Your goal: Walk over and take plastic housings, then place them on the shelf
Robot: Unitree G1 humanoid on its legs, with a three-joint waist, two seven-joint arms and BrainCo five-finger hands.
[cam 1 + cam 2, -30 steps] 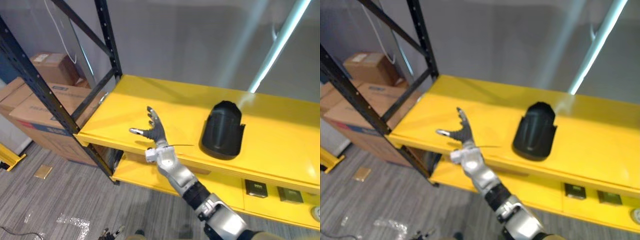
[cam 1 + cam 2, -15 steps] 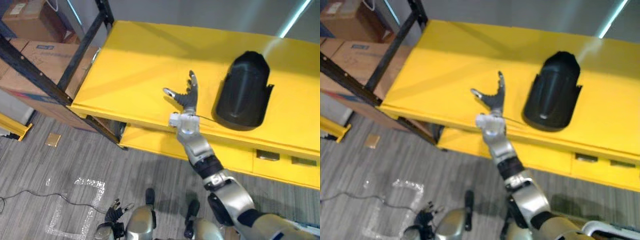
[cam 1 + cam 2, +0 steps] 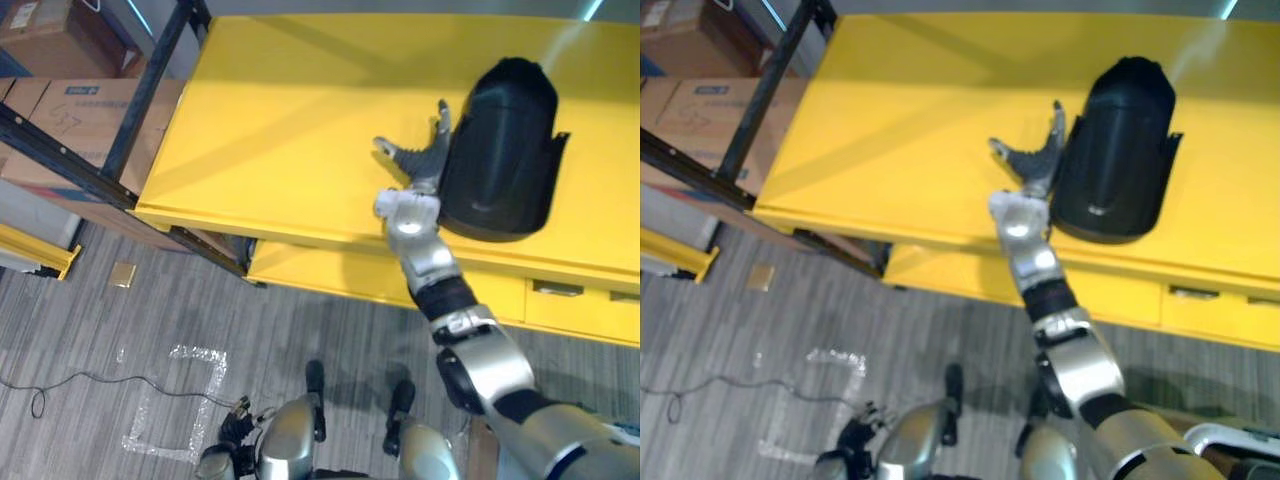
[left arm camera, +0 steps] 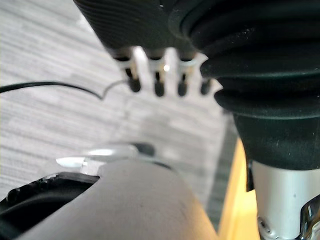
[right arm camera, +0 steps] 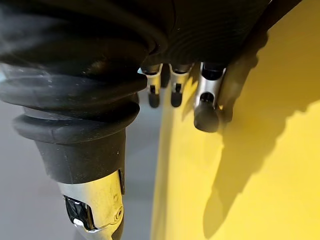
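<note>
A black plastic housing (image 3: 502,150) lies on the top yellow shelf (image 3: 280,130), towards its right. My right hand (image 3: 425,160) is over the shelf with straight, spread fingers, open, its back against the housing's left side. In the right wrist view the fingers (image 5: 172,87) hang beside the yellow shelf (image 5: 265,150). My left hand (image 3: 238,430) hangs down at my side, holding nothing; its fingers (image 4: 157,82) are relaxed in the left wrist view.
Black rack uprights (image 3: 150,85) frame the shelf's left end, with cardboard boxes (image 3: 60,95) behind them. A lower yellow shelf (image 3: 330,280) sits under the top one. White tape marks (image 3: 185,395) and a yellow bar (image 3: 35,255) lie on the grey floor.
The camera has tilted down and come closer to the shelf. My right hand has moved right across the shelf, from well apart of the housing to right against its left side.
</note>
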